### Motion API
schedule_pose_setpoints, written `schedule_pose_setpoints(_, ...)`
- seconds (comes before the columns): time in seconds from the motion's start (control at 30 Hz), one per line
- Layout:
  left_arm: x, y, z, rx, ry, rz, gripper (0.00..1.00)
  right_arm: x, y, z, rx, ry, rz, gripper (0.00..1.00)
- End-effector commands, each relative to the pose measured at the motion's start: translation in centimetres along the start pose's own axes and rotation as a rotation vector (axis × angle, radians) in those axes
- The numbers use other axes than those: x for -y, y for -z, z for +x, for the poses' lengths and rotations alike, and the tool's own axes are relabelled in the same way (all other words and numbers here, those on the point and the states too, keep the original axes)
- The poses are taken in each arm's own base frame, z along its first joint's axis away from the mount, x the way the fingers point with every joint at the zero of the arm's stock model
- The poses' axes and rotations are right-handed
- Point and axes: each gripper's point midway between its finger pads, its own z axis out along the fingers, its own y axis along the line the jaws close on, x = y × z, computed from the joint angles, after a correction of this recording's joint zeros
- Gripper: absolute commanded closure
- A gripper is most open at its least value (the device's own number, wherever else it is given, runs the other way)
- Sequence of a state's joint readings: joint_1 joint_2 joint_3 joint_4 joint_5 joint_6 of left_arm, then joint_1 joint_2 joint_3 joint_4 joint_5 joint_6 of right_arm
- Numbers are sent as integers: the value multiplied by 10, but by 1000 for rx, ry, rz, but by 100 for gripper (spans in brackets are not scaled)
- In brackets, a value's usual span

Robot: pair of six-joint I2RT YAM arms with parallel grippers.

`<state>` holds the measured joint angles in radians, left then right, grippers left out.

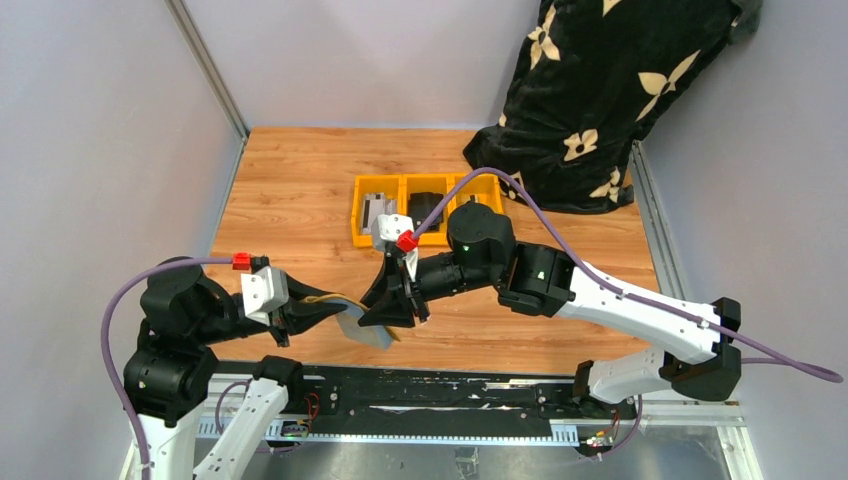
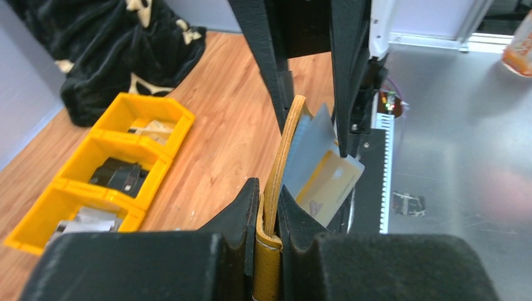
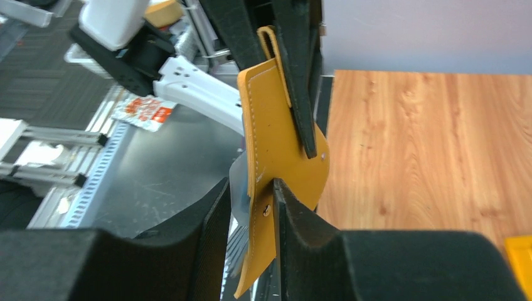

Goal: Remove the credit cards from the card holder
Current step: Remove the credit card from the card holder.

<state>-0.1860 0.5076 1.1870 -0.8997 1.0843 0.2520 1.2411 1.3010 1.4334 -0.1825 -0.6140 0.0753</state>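
The mustard card holder [image 2: 271,263] hangs in the air over the table's near edge, and my left gripper [image 2: 268,188] is shut on its folded edge. From its pockets stick a blue-grey credit card [image 2: 310,147] and a cream one [image 2: 332,182]. In the top view the holder [image 1: 332,299] and a grey card [image 1: 366,332] sit between my left gripper [image 1: 322,310] and right gripper [image 1: 400,305]. My right gripper [image 3: 251,185] straddles the holder's flap [image 3: 276,132] and a grey card edge [image 3: 238,188]. One finger touches the flap; a thin gap stays on the card side.
Three joined yellow bins [image 1: 400,238] stand mid-table, the middle one holding a black wallet [image 1: 428,205]. A black flowered cloth [image 1: 600,90] fills the back right corner. A metal bench with a black rail and a white toothed strip [image 1: 440,390] runs below the table's near edge.
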Motion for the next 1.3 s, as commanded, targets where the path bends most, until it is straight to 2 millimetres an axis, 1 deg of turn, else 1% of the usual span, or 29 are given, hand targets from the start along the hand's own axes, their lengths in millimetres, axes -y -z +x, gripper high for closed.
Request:
schedule_pose_setpoints(0.0, -27, 3, 5, -30, -64, -140, 100, 12, -13, -5, 6, 30, 121, 68)
schedule_pose_setpoints(0.13, -21, 4, 4, -25, -65, -123, 100, 37, -12, -10, 23, 19, 265, 66)
schedule_pose_setpoints(0.27, -22, 5, 8, -42, -70, -128, 100, 44, -12, -16, 49, 18, 306, 75)
schedule_pose_setpoints(0.37, -22, 5, 9, -48, -68, -128, 100, 43, -19, -19, 62, 10, 289, 79)
schedule_pose_setpoints(0.43, -20, 5, 9, -47, -64, -119, 100, 41, -23, -23, 68, 7, 275, 86)
schedule_pose_setpoints(0.5, -18, 5, 9, -49, -57, -110, 100, 44, -26, -25, 72, -4, 282, 98)
schedule_pose_setpoints(0.53, -18, 5, 9, -52, -55, -112, 100, 46, -25, -27, 79, -13, 298, 100)
schedule_pose_setpoints(0.57, -19, 6, 9, -56, -53, -115, 93, 50, -22, -29, 92, -22, 327, 100)
schedule_pose_setpoints(0.6, -20, 7, 10, -61, -52, -127, 77, 54, -18, -32, 109, -34, 364, 100)
schedule_pose_setpoints(0.63, -22, 7, 12, -67, -52, -138, 65, 58, -13, -35, 129, -46, 392, 100)
schedule_pose_setpoints(0.67, -22, 8, 12, -70, -60, -149, 59, 61, -6, -38, 154, -63, 422, 100)
schedule_pose_setpoints(0.7, -25, 10, 14, -76, -65, -167, 55, 64, 0, -41, 182, -80, 447, 100)
schedule_pose_setpoints(0.73, -29, 12, 14, -84, -75, -199, 51, 67, 6, -39, 207, -114, 469, 100)
schedule_pose_setpoints(0.77, -32, 15, 15, -90, -91, -222, 50, 70, 15, -45, 245, -125, 493, 100)
schedule_pose_setpoints(0.8, -33, 17, 15, -93, -107, -241, 47, 72, 20, -43, 273, -154, 511, 100)
schedule_pose_setpoints(0.87, -34, 20, 14, -94, -140, -265, 44, 75, 30, -45, 333, -216, 532, 100)
schedule_pose_setpoints(0.93, -29, 22, 12, -82, -153, -259, 43, 77, 39, -44, 380, -275, 541, 100)
schedule_pose_setpoints(1.03, -13, 19, 10, -48, -124, -195, 37, 76, 51, -50, 470, -344, 505, 100)
schedule_pose_setpoints(1.17, 15, 13, 5, -2, -60, -54, 23, 65, 49, -52, 530, -414, 388, 100)
schedule_pose_setpoints(1.2, 17, 13, 3, 3, -57, -42, 20, 62, 47, -52, 529, -430, 356, 100)
schedule_pose_setpoints(1.23, 15, 14, 1, 2, -63, -52, 19, 60, 45, -51, 528, -452, 329, 100)
schedule_pose_setpoints(1.27, 10, 15, 0, -4, -78, -87, 20, 59, 44, -47, 527, -477, 303, 100)
